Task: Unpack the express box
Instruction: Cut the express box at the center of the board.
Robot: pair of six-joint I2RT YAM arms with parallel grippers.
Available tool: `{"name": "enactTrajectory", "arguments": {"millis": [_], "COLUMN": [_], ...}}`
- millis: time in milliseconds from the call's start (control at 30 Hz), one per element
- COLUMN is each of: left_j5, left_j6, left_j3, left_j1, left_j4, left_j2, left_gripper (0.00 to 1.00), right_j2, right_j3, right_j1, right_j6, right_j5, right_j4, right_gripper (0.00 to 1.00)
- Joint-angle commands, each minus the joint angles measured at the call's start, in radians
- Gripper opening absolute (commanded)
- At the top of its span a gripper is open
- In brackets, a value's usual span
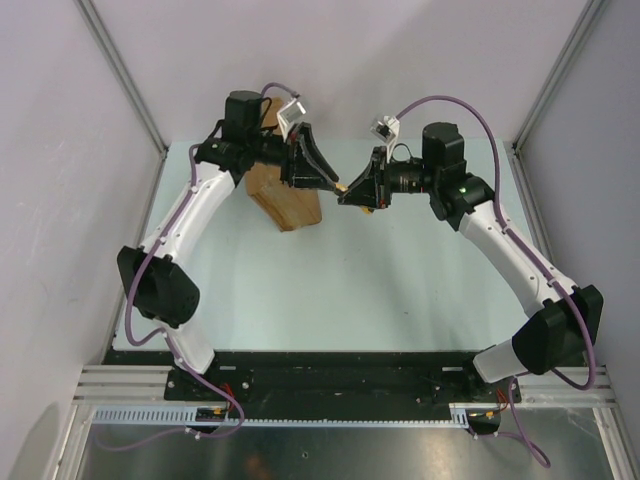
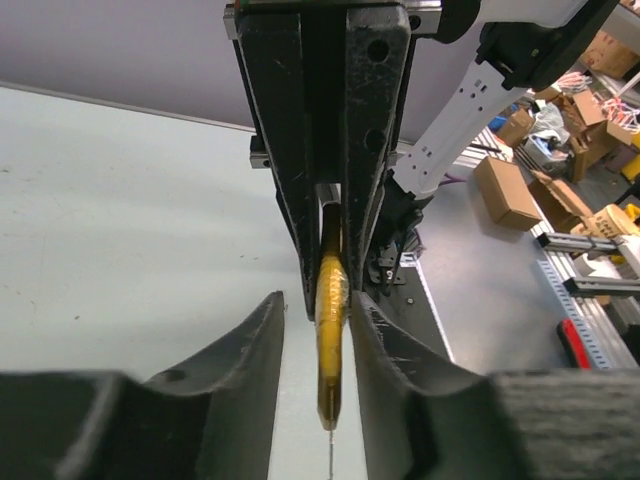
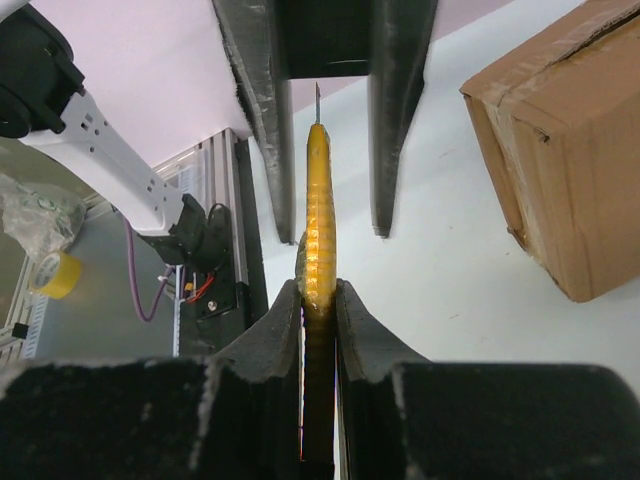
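While right hand [image 3: 318,292] pinches knife [image 3: 318,200] | left hand [image 2: 318,298] spread astride its tip, gaps both sides | express box [image 3: 560,150] apart

Left gripper [image 2: 318,300] stands parted, nose to nose with right gripper [image 3: 318,290] (clamped tight)

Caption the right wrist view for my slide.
Right gripper clamps a yellow utility knife, blade end between the open fingers of the left gripper; the express box stands nearby on the table.
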Motion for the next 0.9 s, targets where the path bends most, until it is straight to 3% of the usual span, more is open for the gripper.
{"name": "enactTrajectory", "arguments": {"millis": [0,33,100,133,233,367,400,433,467,500,633,733,800,867], "left_j5": [0.094,0.106,0.109,0.106,0.099,0.089,0.085,0.079,0.060,0.030,-0.070,-0.201,-0.281,-0.349], "left_j6": [0.066,0.068,0.071,0.076,0.082,0.074,0.074,0.074,0.063,0.057,-0.013,-0.114,-0.215,-0.326], "left_j3": [0.014,0.007,-0.005,-0.018,-0.028,-0.038,-0.035,-0.030,-0.026,-0.019,0.059,0.129,0.155,0.174], "left_j1": [0.000,0.000,-0.002,-0.002,-0.002,-0.002,-0.002,-0.002,-0.003,-0.003,-0.005,-0.006,-0.006,-0.006], "left_j4": [0.011,0.011,0.013,0.013,0.013,0.014,0.011,0.011,0.010,0.010,0.011,0.027,0.056,0.086], "left_j2": [-0.055,-0.055,-0.068,-0.073,-0.087,-0.093,-0.097,-0.101,-0.101,-0.104,-0.116,-0.153,-0.177,-0.212], "left_gripper": [0.28,0.20,0.20,0.32,0.39,0.27,0.22,0.08,0.00,0.00,0.00,0.00,0.00,0.00], "right_j2": [-0.023,-0.026,-0.029,-0.031,-0.034,-0.043,-0.045,-0.049,-0.052,-0.055,-0.113,-0.176,-0.212,-0.230], "right_j3": [0.037,0.032,0.029,0.030,0.027,0.024,0.021,0.023,0.021,0.020,-0.028,-0.066,-0.071,-0.078], "right_j1": [0.005,0.006,0.006,0.005,0.003,0.002,0.003,0.002,0.003,0.003,0.006,0.006,0.002,0.002], "right_j6": [-0.011,-0.006,0.009,0.015,0.034,0.045,0.043,0.042,0.040,0.037,0.055,0.169,0.251,0.314], "right_j5": [0.009,0.012,0.012,0.015,0.008,0.003,0.002,0.002,0.002,0.005,0.060,0.165,0.244,0.313], "right_j4": [0.000,0.007,0.033,0.041,0.070,0.087,0.087,0.084,0.078,0.077,0.150,0.329,0.429,0.510], "right_gripper": [0.00,0.00,0.00,0.00,0.00,0.00,0.00,0.00,0.00,0.00,0.43,0.60,0.66,0.84]}}
